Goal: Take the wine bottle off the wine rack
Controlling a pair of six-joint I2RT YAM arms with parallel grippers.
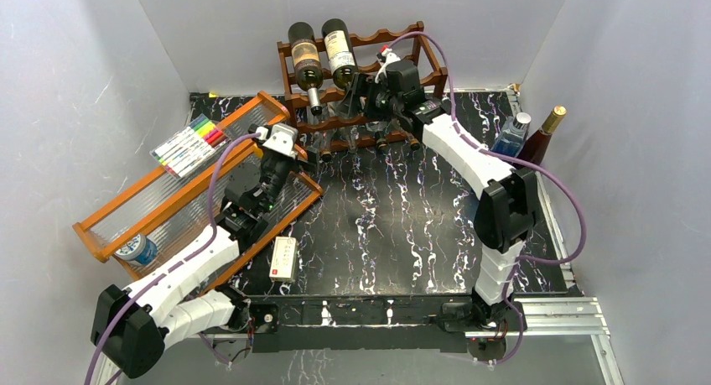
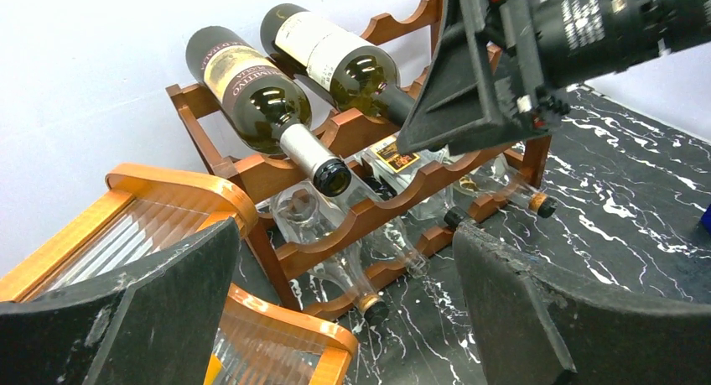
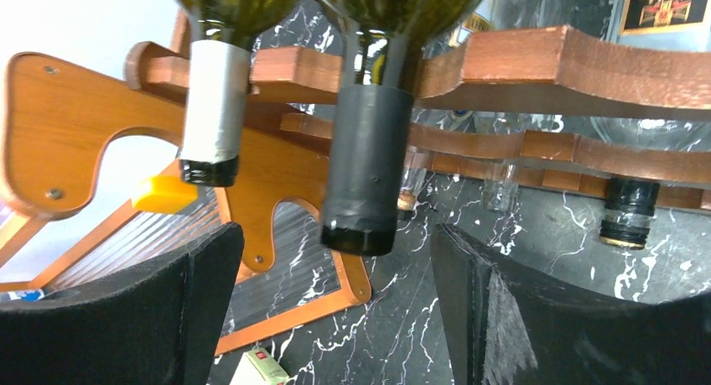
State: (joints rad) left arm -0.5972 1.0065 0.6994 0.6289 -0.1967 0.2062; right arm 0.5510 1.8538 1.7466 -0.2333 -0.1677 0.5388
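1. White walls closed in a black, marble-patterned table (image 1: 394, 226) on 3 sides.
2. At 9 o'clock, an orange-framed tray (image 1: 113, 213) with clear ribbed panels sat at an angle along the left wall. A pack of coloured markers (image 1: 191, 142) lay at its 12 o'clock end and a roll of tape (image 1: 134, 250) at its 6 o'clock end.
3. The left gripper (image 2: 344, 234) hovered over the tray's right-hand edge, aimed toward 1 o'clock at the rack. Its fingers (image 2: 159, 309) were spread wide with nothing held.
4. A small white box (image 1: 283, 259) lay flat at 7 o'clock, just beside the tray's near corner.
5. The wine rack (image 3: 537, 62), dark reddish-brown with scalloped rails, stood at 12 o'clock against the back wall.
6. 2 dark bottles lay on its top tier toward the 9 o'clock side, necks pointing at the arms: a silver-capped wine bottle (image 1: 303, 62) and, a small gap away on the right, a black-capped wine bottle (image 1: 339, 49). Clear glass bottles (image 2: 303, 215) lay in the lower tiers.
7. The right gripper (image 3: 335, 234) was at the rack's front, claw apart. The end of the black-capped neck hung between its fingers (image 3: 520, 309), with a gap showing on each side.
8. At 2 o'clock, by the right wall, a clear bottle of blue liquid (image 1: 511, 135) and a dark gold-topped bottle (image 1: 545, 133) stood upright, just beside each other.
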